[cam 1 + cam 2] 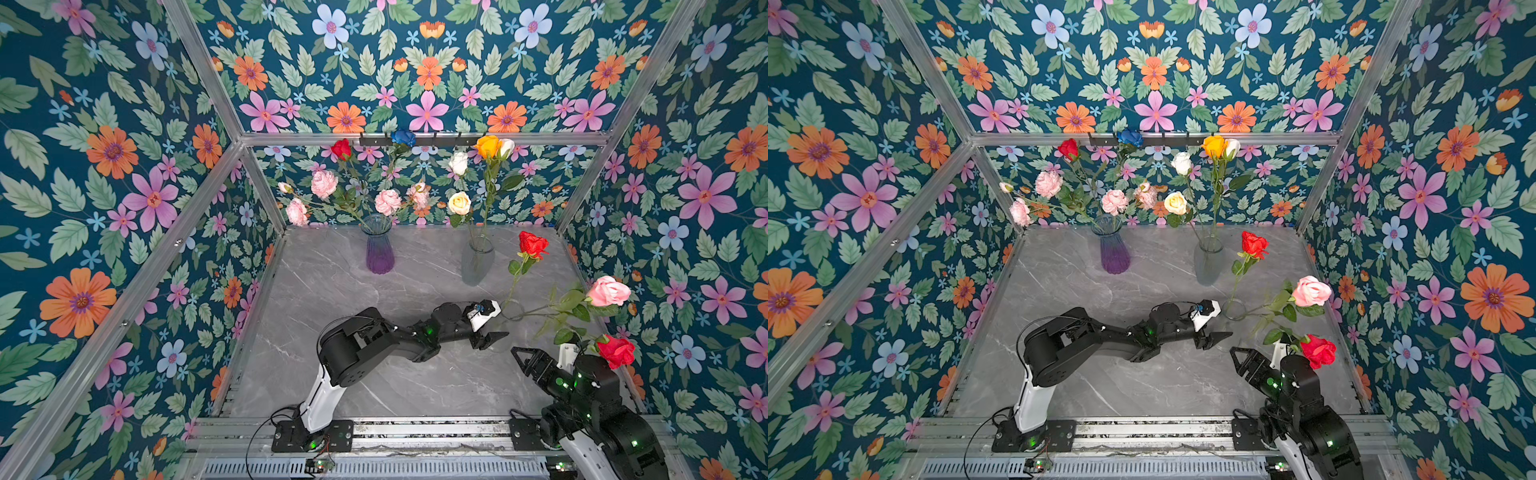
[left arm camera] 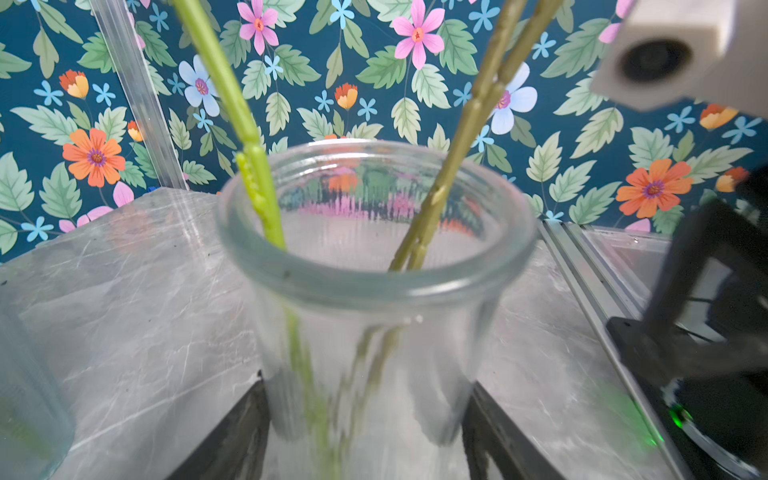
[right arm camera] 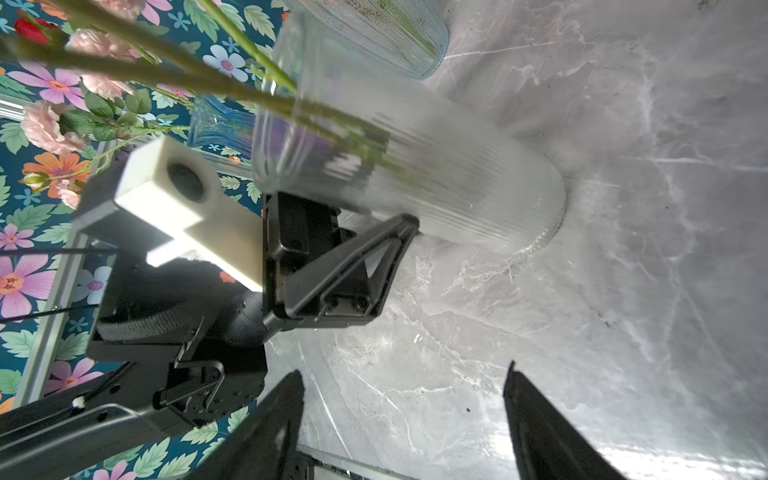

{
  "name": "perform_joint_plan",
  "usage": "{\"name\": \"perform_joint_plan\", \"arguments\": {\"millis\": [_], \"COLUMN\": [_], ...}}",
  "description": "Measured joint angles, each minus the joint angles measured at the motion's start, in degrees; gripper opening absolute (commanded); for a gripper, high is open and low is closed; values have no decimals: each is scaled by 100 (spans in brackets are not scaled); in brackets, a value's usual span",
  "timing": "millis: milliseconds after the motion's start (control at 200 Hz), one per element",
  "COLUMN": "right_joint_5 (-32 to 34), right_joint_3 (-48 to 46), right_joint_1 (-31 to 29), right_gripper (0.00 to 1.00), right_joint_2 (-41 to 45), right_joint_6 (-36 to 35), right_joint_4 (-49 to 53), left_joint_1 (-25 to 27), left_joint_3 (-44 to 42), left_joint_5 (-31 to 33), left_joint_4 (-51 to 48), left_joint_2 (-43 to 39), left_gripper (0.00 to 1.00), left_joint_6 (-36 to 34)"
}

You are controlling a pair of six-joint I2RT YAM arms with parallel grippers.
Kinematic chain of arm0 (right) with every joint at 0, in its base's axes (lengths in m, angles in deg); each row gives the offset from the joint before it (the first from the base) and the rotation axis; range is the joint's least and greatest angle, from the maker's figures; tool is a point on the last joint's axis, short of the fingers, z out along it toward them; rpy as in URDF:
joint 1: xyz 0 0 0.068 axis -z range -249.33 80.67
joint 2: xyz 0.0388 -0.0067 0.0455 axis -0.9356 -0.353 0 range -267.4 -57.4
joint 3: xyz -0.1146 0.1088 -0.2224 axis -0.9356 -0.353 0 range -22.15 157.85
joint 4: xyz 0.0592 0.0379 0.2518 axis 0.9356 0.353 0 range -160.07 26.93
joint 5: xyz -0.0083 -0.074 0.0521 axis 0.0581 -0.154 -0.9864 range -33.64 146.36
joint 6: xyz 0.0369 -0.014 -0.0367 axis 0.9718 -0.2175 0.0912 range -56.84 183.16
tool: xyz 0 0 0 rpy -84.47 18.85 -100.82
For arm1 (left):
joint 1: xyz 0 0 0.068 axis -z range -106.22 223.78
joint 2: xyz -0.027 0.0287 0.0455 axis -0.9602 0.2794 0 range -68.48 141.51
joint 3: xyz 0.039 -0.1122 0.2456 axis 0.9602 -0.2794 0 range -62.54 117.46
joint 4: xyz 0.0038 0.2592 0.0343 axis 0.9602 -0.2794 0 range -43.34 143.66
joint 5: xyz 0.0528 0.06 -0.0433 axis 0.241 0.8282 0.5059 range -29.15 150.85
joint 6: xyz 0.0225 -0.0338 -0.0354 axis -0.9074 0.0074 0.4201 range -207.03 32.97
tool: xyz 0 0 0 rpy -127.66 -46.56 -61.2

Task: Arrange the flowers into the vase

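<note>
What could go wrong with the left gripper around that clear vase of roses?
The left gripper straddles the ribbed glass vase, whose pink rose and low red rose lean far out one side; a push may tip it. That red rose hangs beside the right arm, which could snag it.

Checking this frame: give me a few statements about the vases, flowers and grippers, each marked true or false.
1. The purple vase holds pink carnations. True.
2. The left gripper has a finger on either side of the ribbed clear vase. True.
3. The blue rose stands in the ribbed clear vase. False: its stem runs down into the purple vase.
4. The right gripper is shut. False: its jaws stand apart with nothing between them.
</note>
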Motion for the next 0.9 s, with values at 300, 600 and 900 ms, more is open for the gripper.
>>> {"name": "perform_joint_plan", "arguments": {"millis": [300, 600, 900], "right_joint_5": [-160, 186, 365], "right_joint_3": [-90, -120, -339], "right_joint_1": [0, 0, 2], "right_gripper": [74, 74, 73], "right_joint_2": [236, 240, 227], "right_joint_6": [155, 175, 186], "right_joint_4": [389, 586, 352], "left_joint_1": [-92, -166, -223], "left_joint_3": [1268, 2396, 2417], "left_joint_5": [31, -28, -164], "left_joint_4": [90, -26, -28], "left_joint_2": [962, 1705, 1803], "left_gripper": [66, 66, 77], "left_joint_6": [184, 326, 365]}}
